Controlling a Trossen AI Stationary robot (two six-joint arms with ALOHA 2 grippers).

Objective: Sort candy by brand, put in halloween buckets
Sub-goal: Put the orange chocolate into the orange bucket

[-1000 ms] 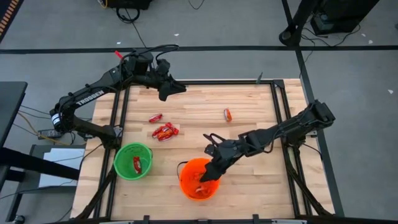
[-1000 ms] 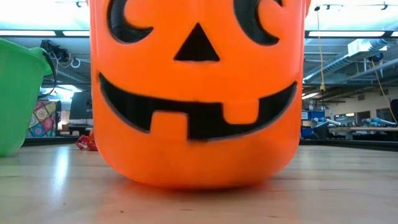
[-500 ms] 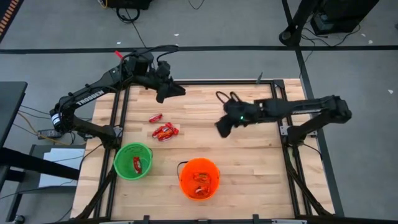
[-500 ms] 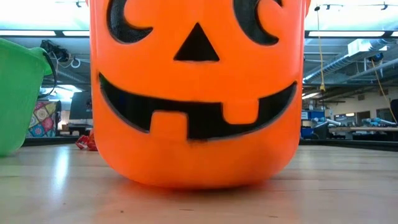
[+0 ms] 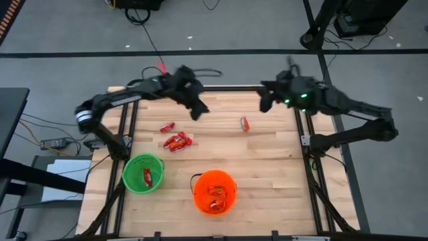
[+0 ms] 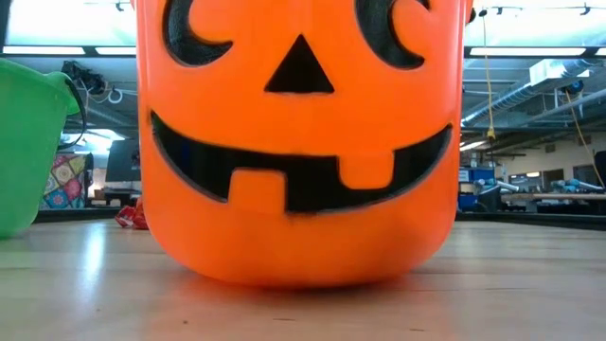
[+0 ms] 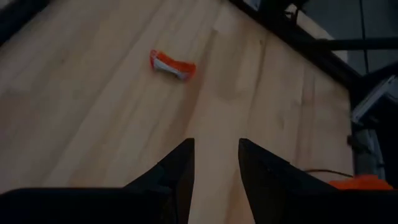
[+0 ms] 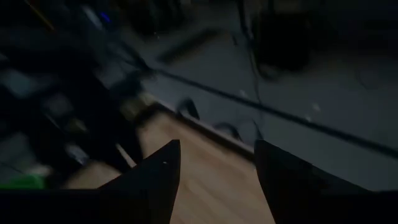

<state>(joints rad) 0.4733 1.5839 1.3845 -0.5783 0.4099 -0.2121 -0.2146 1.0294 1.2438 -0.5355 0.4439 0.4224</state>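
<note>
Both arms have swung since a moment ago: the right hand (image 5: 264, 102), which was over the orange bucket (image 5: 215, 192), now hangs at the worktop's (image 5: 267, 167) far right edge, and the left hand (image 5: 198, 110) has reached out over the far middle of the boards.

Right hand's fingers (image 8: 155, 177) stand partly open with nothing between them. Left hand's fingers (image 7: 180, 171) are partly parted, empty, above bare wood.

One orange-and-white candy (image 5: 245, 123) lies alone between the two hands, nearer the right one and slightly nearer the front. A cluster of red candies (image 5: 176, 141) and a single red candy (image 5: 167, 126) lie near the left hand, toward the front. At the front, the green bucket (image 5: 143, 174) holds a red piece; the orange bucket, with a black jack-o'-lantern face, holds several orange pieces.
</note>
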